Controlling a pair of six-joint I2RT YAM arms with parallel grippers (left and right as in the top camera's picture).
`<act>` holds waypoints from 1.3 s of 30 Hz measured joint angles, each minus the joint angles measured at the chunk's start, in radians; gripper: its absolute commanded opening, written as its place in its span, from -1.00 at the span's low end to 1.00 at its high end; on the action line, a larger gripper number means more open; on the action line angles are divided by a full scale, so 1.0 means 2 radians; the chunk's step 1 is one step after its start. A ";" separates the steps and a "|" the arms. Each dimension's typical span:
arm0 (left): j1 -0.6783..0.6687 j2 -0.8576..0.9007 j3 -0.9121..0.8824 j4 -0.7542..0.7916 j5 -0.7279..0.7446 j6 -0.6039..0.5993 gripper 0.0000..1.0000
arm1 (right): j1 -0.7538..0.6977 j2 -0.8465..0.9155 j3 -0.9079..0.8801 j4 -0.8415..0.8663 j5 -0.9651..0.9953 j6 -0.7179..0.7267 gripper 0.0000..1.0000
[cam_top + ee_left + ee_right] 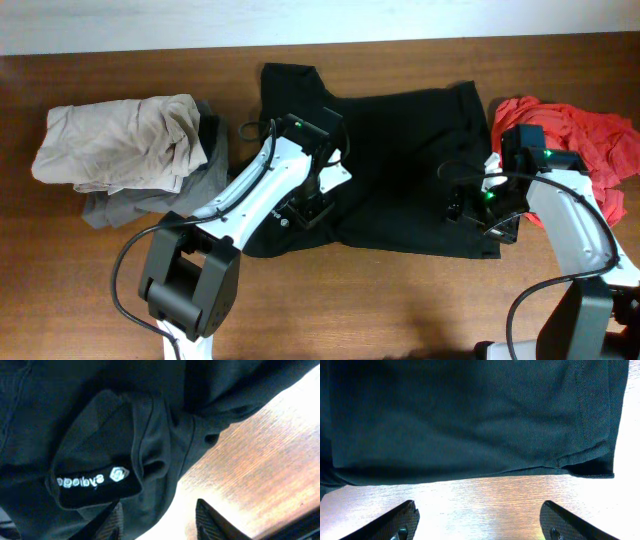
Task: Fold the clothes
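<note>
A black T-shirt [400, 150] lies spread across the middle of the wooden table. My left gripper [305, 212] is open over its lower left corner; in the left wrist view [159, 520] one finger hovers over the bunched black fabric [100, 425] with a white logo tag [92, 479], the other over bare wood. My right gripper [485, 215] is open at the shirt's lower right corner; in the right wrist view [479, 522] both fingers hover over bare wood just short of the shirt's hem [470, 420]. Neither gripper holds anything.
A beige garment [120, 140] lies on a grey one [140, 200] at the far left. A red garment [590, 140] is crumpled at the right edge, next to my right arm. Bare wood runs along the table's front.
</note>
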 measured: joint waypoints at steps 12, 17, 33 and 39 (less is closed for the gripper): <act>0.035 0.000 -0.084 0.093 -0.019 0.030 -0.28 | 0.000 0.000 0.000 0.000 0.000 0.000 0.65; 0.036 0.000 -0.085 0.112 -0.018 0.050 -0.31 | 0.000 0.000 0.000 0.000 0.000 0.000 0.65; 0.034 0.011 -0.104 0.109 0.001 0.066 -0.69 | 0.000 0.000 0.000 0.000 0.000 0.000 0.66; 0.034 0.013 -0.113 0.113 0.000 0.069 -0.99 | 0.000 0.000 0.000 0.000 0.000 0.000 0.66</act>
